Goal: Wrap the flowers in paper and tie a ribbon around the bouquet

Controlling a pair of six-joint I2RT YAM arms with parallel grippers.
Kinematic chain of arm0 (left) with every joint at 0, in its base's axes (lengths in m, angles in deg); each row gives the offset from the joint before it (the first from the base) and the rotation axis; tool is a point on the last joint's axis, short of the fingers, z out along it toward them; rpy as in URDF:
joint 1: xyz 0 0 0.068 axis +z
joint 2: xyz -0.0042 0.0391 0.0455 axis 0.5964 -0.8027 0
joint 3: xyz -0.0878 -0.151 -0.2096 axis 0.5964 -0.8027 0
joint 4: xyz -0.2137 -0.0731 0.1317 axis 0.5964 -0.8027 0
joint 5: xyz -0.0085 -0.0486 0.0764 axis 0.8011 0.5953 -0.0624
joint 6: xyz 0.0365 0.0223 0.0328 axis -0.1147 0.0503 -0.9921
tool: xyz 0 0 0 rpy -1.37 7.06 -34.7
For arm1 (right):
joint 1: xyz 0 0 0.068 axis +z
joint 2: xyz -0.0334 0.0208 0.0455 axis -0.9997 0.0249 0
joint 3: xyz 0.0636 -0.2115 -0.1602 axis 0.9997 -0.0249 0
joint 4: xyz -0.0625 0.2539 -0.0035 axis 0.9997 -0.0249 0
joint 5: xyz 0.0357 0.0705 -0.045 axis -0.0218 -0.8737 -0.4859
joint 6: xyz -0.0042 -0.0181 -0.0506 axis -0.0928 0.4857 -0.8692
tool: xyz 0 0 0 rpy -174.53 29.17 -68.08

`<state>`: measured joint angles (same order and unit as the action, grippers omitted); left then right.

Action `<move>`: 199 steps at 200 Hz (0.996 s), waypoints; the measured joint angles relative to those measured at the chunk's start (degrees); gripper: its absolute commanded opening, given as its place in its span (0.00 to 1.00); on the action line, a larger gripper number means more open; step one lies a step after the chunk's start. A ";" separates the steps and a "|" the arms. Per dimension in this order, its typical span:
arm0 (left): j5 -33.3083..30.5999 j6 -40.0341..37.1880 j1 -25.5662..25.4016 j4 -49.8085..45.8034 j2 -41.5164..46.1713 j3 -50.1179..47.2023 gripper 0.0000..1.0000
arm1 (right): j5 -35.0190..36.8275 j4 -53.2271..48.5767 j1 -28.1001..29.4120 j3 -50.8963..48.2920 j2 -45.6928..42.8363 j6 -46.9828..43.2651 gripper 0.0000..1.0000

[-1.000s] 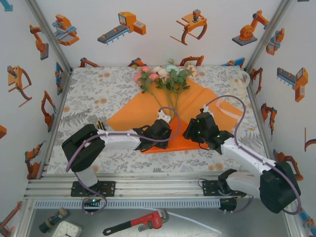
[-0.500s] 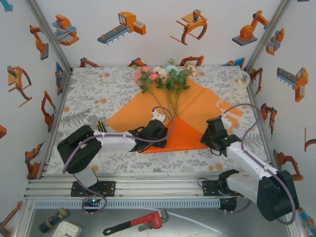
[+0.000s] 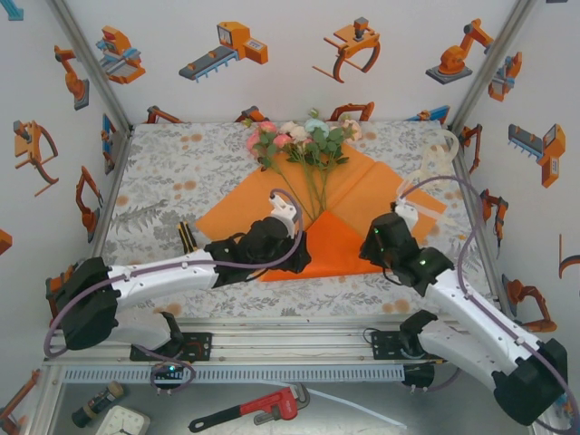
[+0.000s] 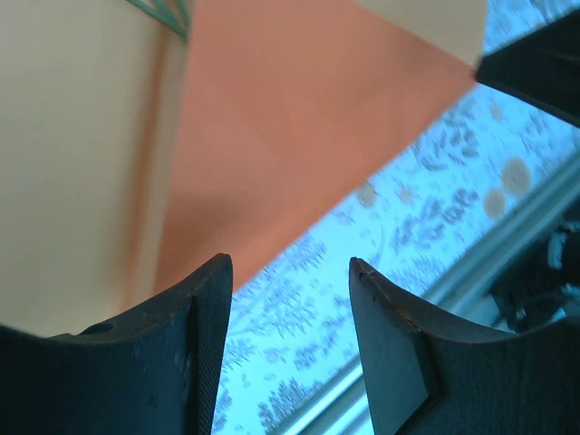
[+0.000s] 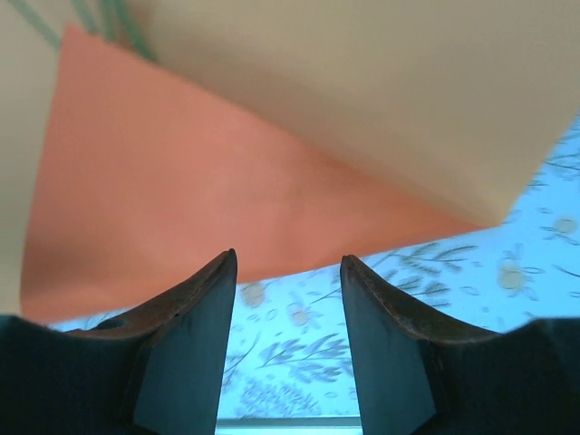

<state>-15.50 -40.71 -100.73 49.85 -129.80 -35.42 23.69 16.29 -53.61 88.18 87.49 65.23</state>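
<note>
Presently, item by item:

- Left gripper [image 3: 294,256]: raised well above the near-left edge of the paper [image 3: 240,207]. In the left wrist view its fingers [image 4: 181,362] stand partly apart with only tablecloth [image 3: 172,172] showing between them; nothing is held.
- Paper: spread corner-on at mid-table. Its near corner lies folded up as a darker flap [image 3: 333,246], the tip reaching the lower ends of the stems [image 3: 317,186]. The left and right corners lie flat and unfolded.
- Flowers [image 3: 304,140]: on the far part of the paper, with the blooms past its far corner and the stems running toward the flap.
- Right gripper [image 3: 372,246]: just beside the right edge of the flap. In the right wrist view its fingers [image 5: 181,362] are likewise partly apart and empty, with the flap's edge beyond the tips.
- Ribbon [image 3: 433,168]: heaped loosely at the right edge of the table, beside the right corner of the paper, close to the right gripper but untouched.

Step in hand, as judged: wrapping, at an early stage. The bottom fold is made, the side folds are not, and tying is not begun.

Next move, as judged: pinch one side corner and draw it across the stems while the other gripper pins the flap. The sheet looks stiff enough to spring back, and the loose stems could shift.
</note>
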 measured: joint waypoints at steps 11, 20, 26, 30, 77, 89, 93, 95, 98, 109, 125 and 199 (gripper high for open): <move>1.53 -0.07 -1.01 -0.02 -0.26 -0.48 0.51 | -0.09 1.38 2.64 0.00 2.40 0.66 0.49; 2.43 -0.02 -1.29 -0.07 -1.14 -0.81 0.51 | -0.24 2.80 3.56 -0.02 5.51 1.18 0.49; 2.67 0.09 -1.31 -0.31 -2.08 -0.81 0.50 | -0.22 3.69 3.72 -0.09 7.69 1.51 0.50; 2.64 0.15 -1.31 -0.39 -2.78 -0.81 0.49 | -0.17 4.24 3.78 -0.13 8.87 1.68 0.50; -2.19 3.85 0.42 -8.59 -12.00 1.16 0.47 | 4.68 6.82 3.32 -0.63 19.04 1.81 0.51; -3.10 5.25 1.27 -8.96 -11.96 0.61 0.49 | 5.77 7.21 2.73 -0.96 20.28 1.66 0.51; -3.37 5.79 1.62 -8.98 -11.91 0.42 0.50 | 5.99 7.43 2.56 -1.18 20.63 1.62 0.51; -3.39 5.99 1.75 -8.94 -11.89 0.35 0.50 | 6.05 7.52 2.45 -1.31 20.79 1.60 0.51; -3.52 6.40 2.01 -8.94 -11.87 0.17 0.51 | 6.08 7.69 2.32 -1.49 20.94 1.44 0.51; -3.65 7.61 2.97 -8.66 -11.65 -0.74 0.52 | 6.21 7.80 2.10 -1.88 21.44 0.98 0.51; -3.56 9.20 4.26 -8.15 -10.60 -2.86 0.54 | 6.19 7.93 2.01 -1.92 21.64 0.22 0.51; -4.57 17.81 11.93 -14.01 2.03 -4.94 0.55 | 9.73 9.68 12.37 7.26 19.21 -5.44 0.51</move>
<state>-20.07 -22.90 -88.80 35.84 -127.76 -40.36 33.42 25.98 -41.24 95.44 106.71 59.79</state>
